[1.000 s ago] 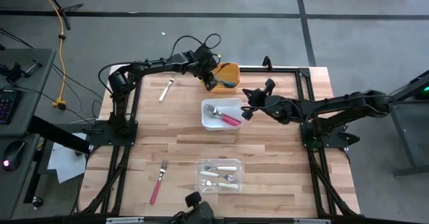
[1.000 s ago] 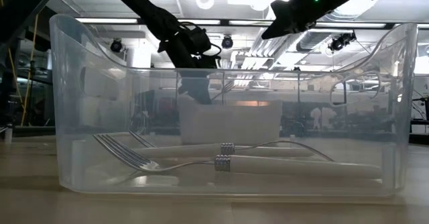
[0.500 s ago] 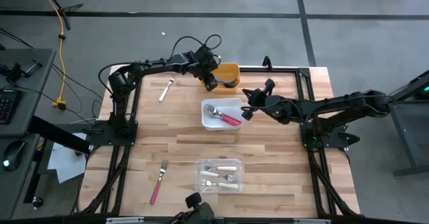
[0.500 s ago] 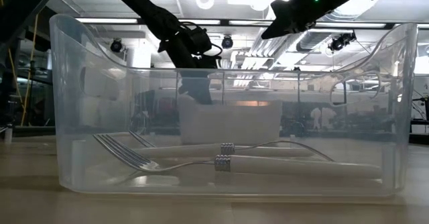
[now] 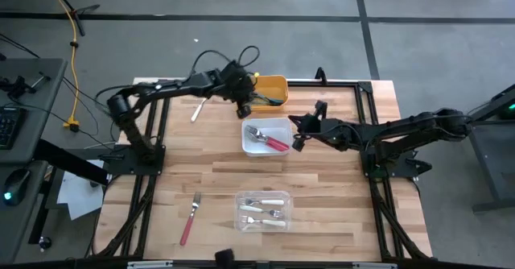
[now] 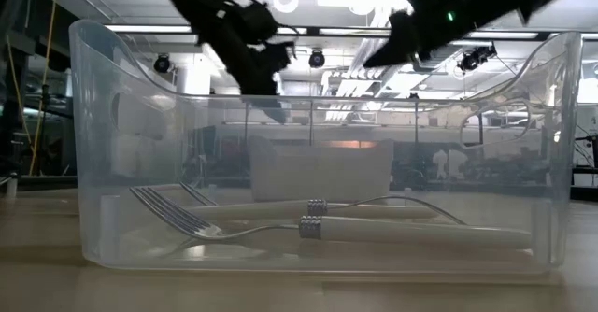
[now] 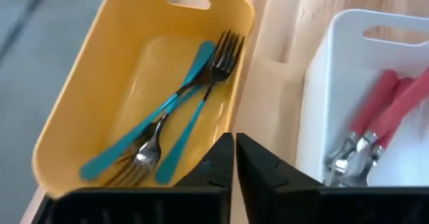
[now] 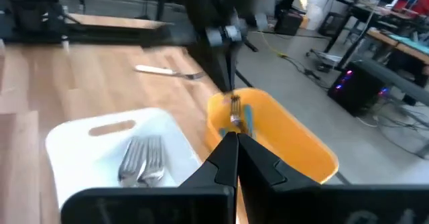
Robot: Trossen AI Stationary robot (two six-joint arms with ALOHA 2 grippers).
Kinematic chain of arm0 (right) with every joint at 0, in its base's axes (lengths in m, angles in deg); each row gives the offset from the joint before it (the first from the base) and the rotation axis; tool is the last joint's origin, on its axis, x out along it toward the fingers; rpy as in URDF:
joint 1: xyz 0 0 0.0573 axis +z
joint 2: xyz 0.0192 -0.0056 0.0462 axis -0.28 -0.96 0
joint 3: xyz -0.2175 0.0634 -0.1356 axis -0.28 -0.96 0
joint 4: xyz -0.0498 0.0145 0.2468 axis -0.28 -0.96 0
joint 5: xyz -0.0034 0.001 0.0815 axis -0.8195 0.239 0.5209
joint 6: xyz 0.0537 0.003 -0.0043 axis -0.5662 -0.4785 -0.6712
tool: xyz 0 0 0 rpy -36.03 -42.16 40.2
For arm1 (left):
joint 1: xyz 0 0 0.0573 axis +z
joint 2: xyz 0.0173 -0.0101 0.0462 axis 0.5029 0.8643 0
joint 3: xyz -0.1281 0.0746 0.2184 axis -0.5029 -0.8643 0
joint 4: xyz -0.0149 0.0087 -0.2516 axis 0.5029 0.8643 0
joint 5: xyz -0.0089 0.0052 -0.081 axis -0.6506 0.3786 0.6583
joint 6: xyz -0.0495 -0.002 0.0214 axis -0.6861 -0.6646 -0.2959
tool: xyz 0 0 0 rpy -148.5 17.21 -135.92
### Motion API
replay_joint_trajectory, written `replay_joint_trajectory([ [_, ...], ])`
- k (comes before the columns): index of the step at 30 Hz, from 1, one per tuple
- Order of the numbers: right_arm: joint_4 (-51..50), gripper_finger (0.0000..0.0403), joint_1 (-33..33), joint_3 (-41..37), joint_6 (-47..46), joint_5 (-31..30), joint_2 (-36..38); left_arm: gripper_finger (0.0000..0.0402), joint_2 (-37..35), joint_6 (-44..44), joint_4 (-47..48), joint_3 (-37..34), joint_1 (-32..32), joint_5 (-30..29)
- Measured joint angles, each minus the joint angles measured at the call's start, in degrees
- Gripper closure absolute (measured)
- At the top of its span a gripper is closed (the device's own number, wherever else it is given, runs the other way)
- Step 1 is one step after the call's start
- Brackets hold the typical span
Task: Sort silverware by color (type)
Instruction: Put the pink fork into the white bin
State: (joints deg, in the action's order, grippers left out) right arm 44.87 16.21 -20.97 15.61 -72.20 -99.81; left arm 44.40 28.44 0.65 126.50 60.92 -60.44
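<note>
My left gripper (image 5: 244,110) is shut and empty, hanging just off the near left side of the orange bin (image 5: 273,80). Teal-handled forks (image 7: 175,110) lie in that bin. My right gripper (image 5: 294,136) is shut and empty, at the right side of the white bin (image 5: 265,123), which holds pink-handled forks (image 5: 273,142). White-handled forks (image 5: 264,210) lie in the clear bin (image 5: 240,213) near the front edge. A white-handled fork (image 5: 199,108) lies flat on the table at the far left. A pink-handled fork (image 5: 190,219) lies flat at the near left.
The three bins stand in a line down the table's middle, orange farthest, clear nearest. Black frame rails (image 5: 157,140) run along the table's left and right sides. Bare wood lies between the white bin and the clear bin.
My left gripper has risen a little and is still by the orange bin. My right gripper has stayed by the white bin.
</note>
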Motion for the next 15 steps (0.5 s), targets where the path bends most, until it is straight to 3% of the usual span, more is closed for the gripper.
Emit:
replay_joint_trajectory([
  [8, 18.3, 0.0403, 1.1, -13.5, -1.6, 0.5, 0.0, 0.0397, -19.8, -4.8, -7.5, -23.8, -6.8, -9.7],
  [15, 20.1, 0.0403, 5.8, -14.3, -1.7, 0.0, 0.0, 0.0401, -35.8, -19.1, -4.7, -33.8, -21.2, -13.4],
])
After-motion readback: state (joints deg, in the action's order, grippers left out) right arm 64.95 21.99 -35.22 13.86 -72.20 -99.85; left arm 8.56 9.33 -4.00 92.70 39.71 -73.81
